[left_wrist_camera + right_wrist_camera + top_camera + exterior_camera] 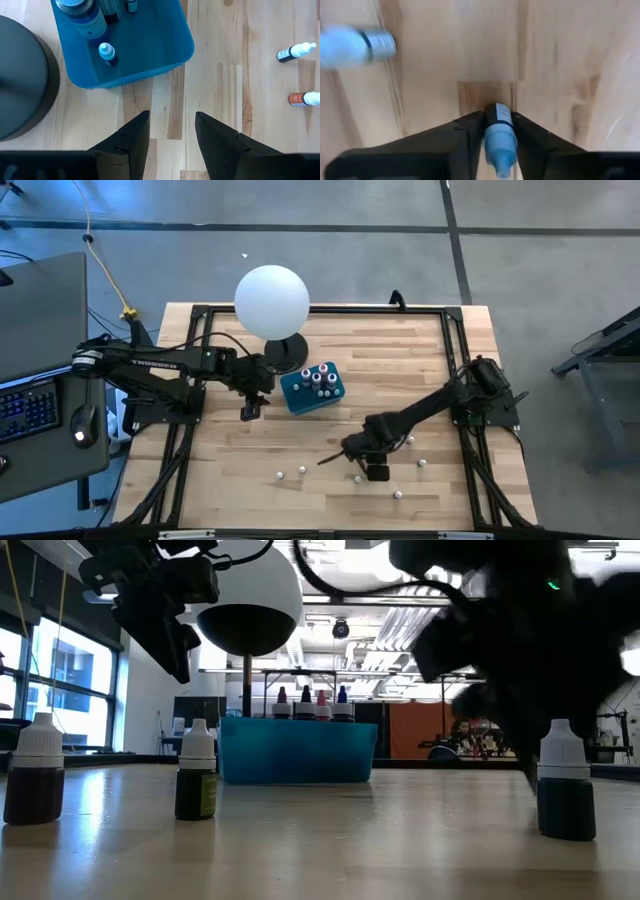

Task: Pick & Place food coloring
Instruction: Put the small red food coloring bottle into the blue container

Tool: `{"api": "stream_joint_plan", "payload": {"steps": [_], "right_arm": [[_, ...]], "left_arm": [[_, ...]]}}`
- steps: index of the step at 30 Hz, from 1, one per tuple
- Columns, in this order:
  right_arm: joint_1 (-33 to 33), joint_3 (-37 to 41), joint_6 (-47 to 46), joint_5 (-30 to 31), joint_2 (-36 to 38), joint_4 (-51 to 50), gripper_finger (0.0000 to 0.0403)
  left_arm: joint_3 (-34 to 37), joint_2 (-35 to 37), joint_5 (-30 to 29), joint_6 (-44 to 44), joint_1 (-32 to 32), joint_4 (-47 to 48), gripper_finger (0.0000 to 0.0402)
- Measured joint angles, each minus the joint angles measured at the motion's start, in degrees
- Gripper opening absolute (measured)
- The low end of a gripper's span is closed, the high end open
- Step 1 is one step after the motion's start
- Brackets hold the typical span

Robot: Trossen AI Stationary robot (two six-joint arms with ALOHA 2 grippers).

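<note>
The food coloring bottles are tiny, with whitish or coloured caps. Several stand in the teal box (pixel 312 388) beside the white ball lamp (pixel 271 300). Others are scattered over the near half of the table (pixel 279 475) (pixel 421 464) (pixel 398 494). My right gripper (pixel 375 470) is low over the near middle of the table, shut on a blue-capped bottle (pixel 498 135). My left gripper (pixel 248 410) hangs open just left of the teal box (pixel 125 45), above bare wood, touching nothing. My right gripper pinches the blue-capped bottle by its dark labelled body (pixel 498 116) between the two fingers (pixel 470 131), coming from above and pointing down. The bottle is upright, cap toward the wrist. Whether its base rests on the table or is lifted, I cannot tell.
The lamp's dark round base (pixel 20 75) sits against the box's far-left side. Two loose bottles (pixel 295 51) (pixel 305 98) lie toward the near side from my left gripper. In the low view, three bottles stand on the table (pixel 35 780) (pixel 197 782) (pixel 565 790). Black frame rails (pixel 460 360) border the table.
</note>
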State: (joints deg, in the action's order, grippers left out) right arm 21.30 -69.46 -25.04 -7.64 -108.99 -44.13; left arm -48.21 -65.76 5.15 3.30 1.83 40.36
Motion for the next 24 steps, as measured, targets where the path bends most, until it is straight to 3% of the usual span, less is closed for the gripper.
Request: {"api": "stream_joint_plan", "payload": {"steps": [6, 11, 18, 24], "right_arm": [[-5.08, -11.42, 6.14, 7.94, 2.61, -12.48, 0.0065], [-11.17, -20.95, 19.47, 15.98, 3.36, -10.34, 0.0081], [-22.39, -22.29, 31.99, 7.90, -1.44, -1.59, 0.0072], [-25.99, -22.25, 34.37, 3.92, -6.54, -2.43, 0.0085]], "left_arm": [[0.00, 0.00, -0.02, -0.01, 0.00, 0.02, 0.0156], [0.00, 0.00, -0.02, -0.01, 0.00, 0.04, 0.0156], [0.00, 0.02, -0.02, -0.01, 0.00, 0.56, 0.0156], [0.00, 0.02, -0.02, -0.30, 0.01, 1.71, 0.0156]]}}
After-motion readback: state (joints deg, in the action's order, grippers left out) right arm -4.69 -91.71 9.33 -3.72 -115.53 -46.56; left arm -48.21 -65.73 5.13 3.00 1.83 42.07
